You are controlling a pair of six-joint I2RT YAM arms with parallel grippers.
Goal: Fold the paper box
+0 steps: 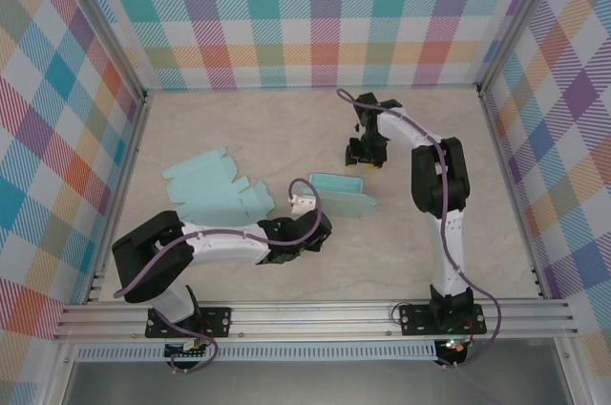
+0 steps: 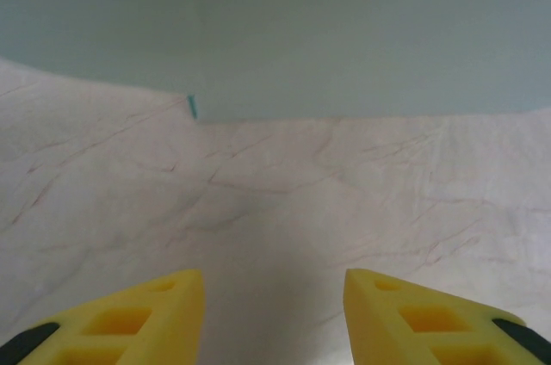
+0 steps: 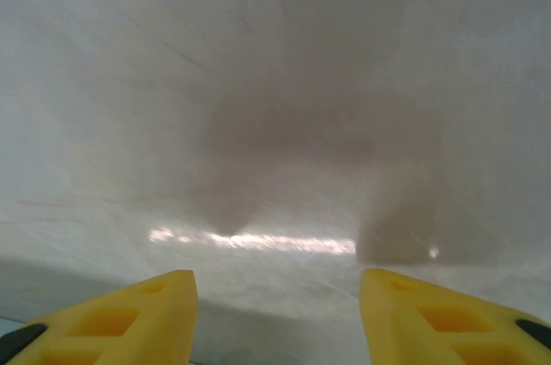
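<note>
A partly folded pale blue paper box stands on the marbled table near the middle. In the left wrist view its blue wall rises just beyond my fingers. My left gripper lies low at the box's left end, and its yellow fingertips are open over bare table with nothing between them. My right gripper points down at the table just behind the box. It is open too, close to the surface and holding nothing.
A flat, unfolded pale blue box sheet lies on the left of the table, behind the left arm. Checked walls close in the back and both sides. A metal rail runs along the near edge.
</note>
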